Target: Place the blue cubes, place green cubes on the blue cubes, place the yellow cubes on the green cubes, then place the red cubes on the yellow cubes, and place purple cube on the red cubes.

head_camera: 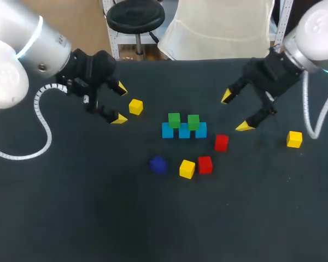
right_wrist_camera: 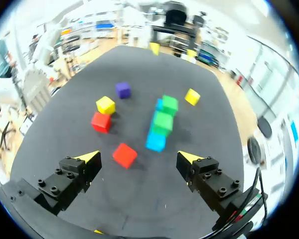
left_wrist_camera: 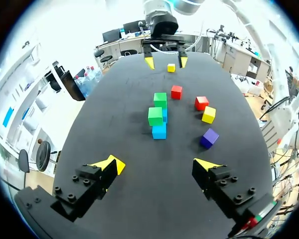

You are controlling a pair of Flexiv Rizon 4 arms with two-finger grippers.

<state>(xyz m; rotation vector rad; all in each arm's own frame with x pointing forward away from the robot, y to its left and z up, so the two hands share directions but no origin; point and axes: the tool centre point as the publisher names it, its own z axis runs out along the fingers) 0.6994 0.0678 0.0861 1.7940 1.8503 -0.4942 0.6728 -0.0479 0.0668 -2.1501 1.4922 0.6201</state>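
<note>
Tabletop is dark and matte and fills nearly all of the head view. Our left arm and right arm come in over its far corners.

Near the middle we see three blue cubes in a row, side by side w/ small gaps btw them. Two green cubes sit on top of that row w/ a small gap btw them. Each looks to straddle a gap btw two blues, tho we can't be sure. In the left wrist view the row runs straight away from that gripper, greens on top.

The other cubes lie loose and single. A red cube is just beside the row's right end, not touching it. A 2nd red cube is closer to the near edge, right up against a yellow cube on its left. The purple cube is left of that yellow, a bit apart. A 2nd yellow cube lies left of the row, near our left fingertips. A 3rd yellow cube is well apart, out on the right side.

The left gripper hangs left of the row, fingers spread wide w/ nothing btw them. The right gripper hangs right of the row, also spread wide & holding nothing. In its wrist view the first red cube shows just ahead of the gap btw its tips, and neither finger touches it.
</note>
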